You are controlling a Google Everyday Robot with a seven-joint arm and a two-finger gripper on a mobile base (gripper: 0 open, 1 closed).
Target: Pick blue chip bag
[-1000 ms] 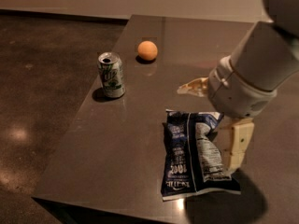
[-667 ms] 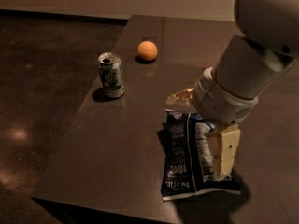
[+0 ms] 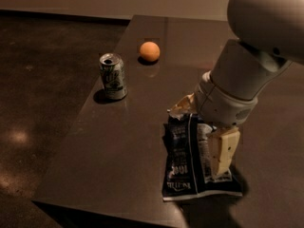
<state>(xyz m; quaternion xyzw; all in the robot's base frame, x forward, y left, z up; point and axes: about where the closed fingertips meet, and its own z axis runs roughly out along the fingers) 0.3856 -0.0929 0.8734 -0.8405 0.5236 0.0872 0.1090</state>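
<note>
The blue bag (image 3: pixel 183 170) lies flat on the dark table (image 3: pixel 118 175), near the front edge. Its white label side faces up. The hand (image 3: pixel 197 140) is low over the top half of the bag. Its two pale fingers (image 3: pixel 223 151) are spread wide apart and are not squeezing anything. One finger lies over the white label. The other sits by the bag's crinkled top corner. The big white arm (image 3: pixel 247 75) comes in from the right. A green and silver can (image 3: pixel 113 76) stands well to the left. An orange ball (image 3: pixel 149 51) sits behind the can.
</note>
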